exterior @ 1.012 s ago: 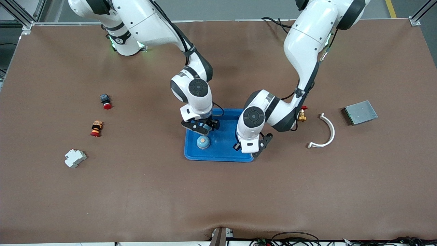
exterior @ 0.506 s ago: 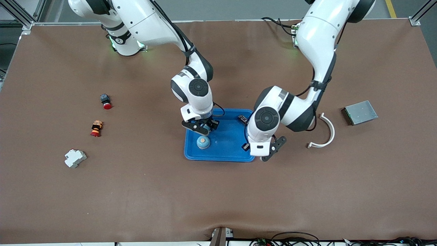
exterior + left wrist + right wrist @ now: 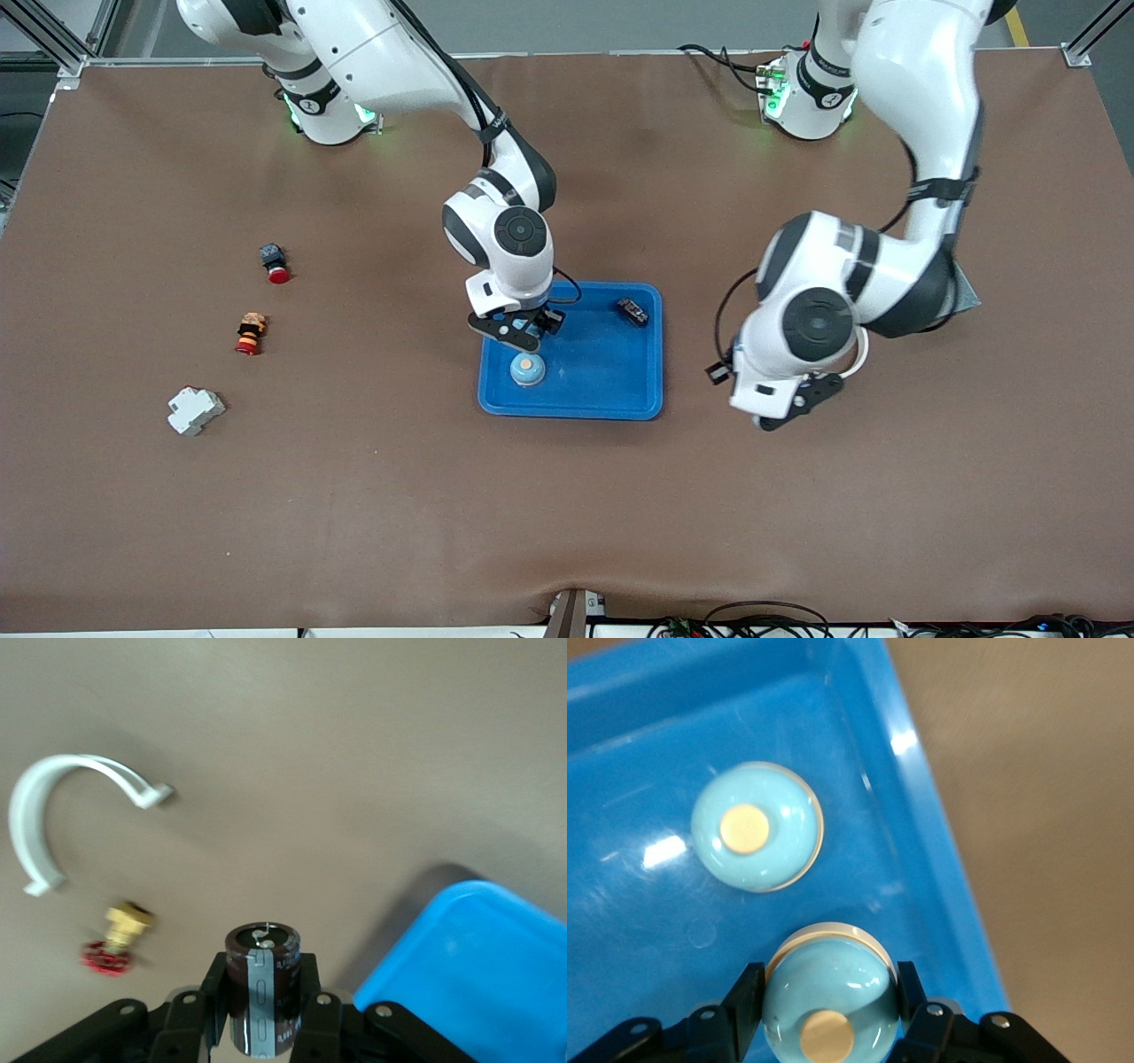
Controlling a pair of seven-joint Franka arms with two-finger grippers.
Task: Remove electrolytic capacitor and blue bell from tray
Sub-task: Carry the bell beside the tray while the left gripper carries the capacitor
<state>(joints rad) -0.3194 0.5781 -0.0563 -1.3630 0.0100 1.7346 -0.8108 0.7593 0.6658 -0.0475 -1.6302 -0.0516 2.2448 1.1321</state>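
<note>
Capacitor (image 3: 262,992) in left gripper (image 3: 264,1028) beside tray (image 3: 483,970) edge

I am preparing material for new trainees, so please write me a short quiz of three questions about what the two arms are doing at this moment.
1. True or false: the left gripper holds a capacitor.
2. The right gripper holds a bell over: A) the blue tray; B) the bare table; C) the white clip.
3. Fill in: besides a second bell, the tray holds a small part of ____ colour.

Key: 1 true; 2 A; 3 black.
</note>
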